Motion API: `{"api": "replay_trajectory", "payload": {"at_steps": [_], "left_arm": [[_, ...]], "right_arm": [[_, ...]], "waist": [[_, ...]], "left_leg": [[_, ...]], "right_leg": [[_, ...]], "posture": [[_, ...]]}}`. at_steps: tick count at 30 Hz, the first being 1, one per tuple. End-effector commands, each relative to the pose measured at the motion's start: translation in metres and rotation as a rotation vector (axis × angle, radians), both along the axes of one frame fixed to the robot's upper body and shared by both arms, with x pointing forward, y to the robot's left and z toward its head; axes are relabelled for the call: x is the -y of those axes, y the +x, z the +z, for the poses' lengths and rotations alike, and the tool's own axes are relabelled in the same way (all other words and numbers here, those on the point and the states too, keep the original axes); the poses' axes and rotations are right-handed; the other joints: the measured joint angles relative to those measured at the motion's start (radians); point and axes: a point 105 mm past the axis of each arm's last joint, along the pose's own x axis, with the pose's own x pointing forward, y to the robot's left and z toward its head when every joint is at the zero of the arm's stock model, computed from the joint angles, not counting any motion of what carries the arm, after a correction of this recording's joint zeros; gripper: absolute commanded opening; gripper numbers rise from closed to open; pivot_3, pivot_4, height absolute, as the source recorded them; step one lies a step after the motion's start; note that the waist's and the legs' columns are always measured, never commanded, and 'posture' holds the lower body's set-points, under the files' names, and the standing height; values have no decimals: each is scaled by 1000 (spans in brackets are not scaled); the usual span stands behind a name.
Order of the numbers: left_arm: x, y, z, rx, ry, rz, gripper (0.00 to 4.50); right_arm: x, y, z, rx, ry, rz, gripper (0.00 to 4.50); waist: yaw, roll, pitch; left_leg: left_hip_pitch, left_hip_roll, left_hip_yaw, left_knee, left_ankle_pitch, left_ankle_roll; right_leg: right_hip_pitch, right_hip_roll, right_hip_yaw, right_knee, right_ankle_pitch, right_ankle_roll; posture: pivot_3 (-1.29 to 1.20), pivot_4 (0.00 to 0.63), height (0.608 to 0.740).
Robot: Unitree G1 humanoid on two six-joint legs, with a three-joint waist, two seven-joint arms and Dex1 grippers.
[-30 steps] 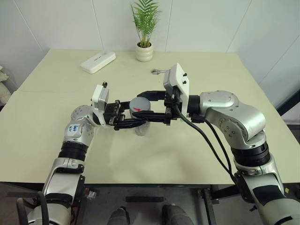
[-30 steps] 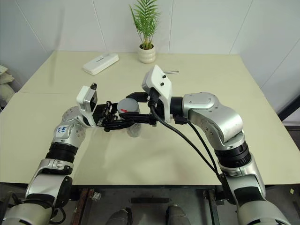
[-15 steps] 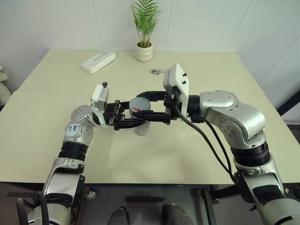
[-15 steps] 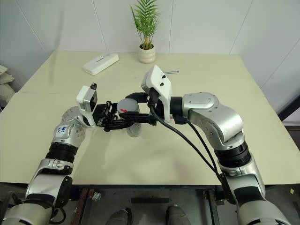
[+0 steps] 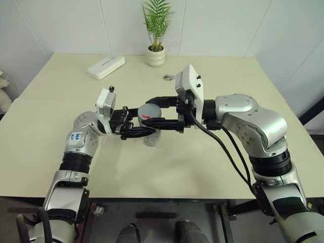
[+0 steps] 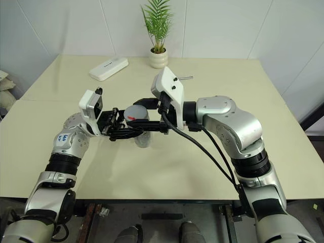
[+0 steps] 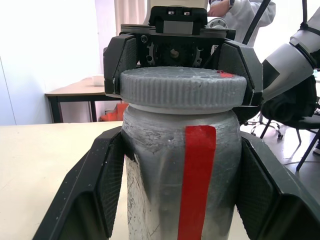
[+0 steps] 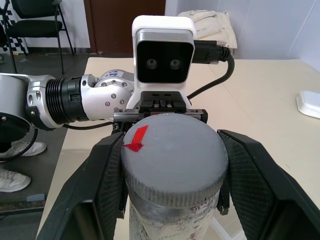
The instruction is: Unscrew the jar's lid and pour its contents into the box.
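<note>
The jar (image 7: 175, 175) is held above the middle of the table (image 5: 45, 147), its body clasped by the left gripper (image 5: 144, 131). The lid (image 8: 172, 155), sitting on the jar, is clamped between the fingers of the right gripper (image 5: 154, 111).

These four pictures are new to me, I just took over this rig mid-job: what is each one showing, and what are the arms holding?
It is a two-armed humanoid robot at a cream table. The two wide pictures come from cameras in its head, looking down over both arms. The two close pictures come from a camera on each wrist, looking along that arm's two black fingers. The left end effector clamps the silvery jar by its body, red stripe facing that camera. The right end effector is shut on the grey lid, which sits on the jar. At the table's far edge are a potted plant, a flat white case and a small metal tool.
</note>
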Motion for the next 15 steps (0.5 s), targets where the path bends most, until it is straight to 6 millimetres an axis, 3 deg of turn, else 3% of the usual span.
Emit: {"api": "replay_trajectory", "payload": {"at_steps": [1, 15], "left_arm": [[2, -17, -14, -5, 69, -131, 2661], [7, -21, -22, -27, 72, -151, 2659]], "right_arm": [[7, -3, 38, 155, 76, -24, 2624], [11, 5, 56, 200, 95, -52, 2624]], "waist": [[0, 0, 0], [-1, 0, 0]], "left_leg": [[0, 0, 0, 0, 0, 0], [0, 0, 0, 0, 0, 0]], "right_leg": [[0, 0, 0, 0, 0, 0], [0, 0, 0, 0, 0, 0]], "posture": [[0, 150, 740], [0, 150, 740]]}}
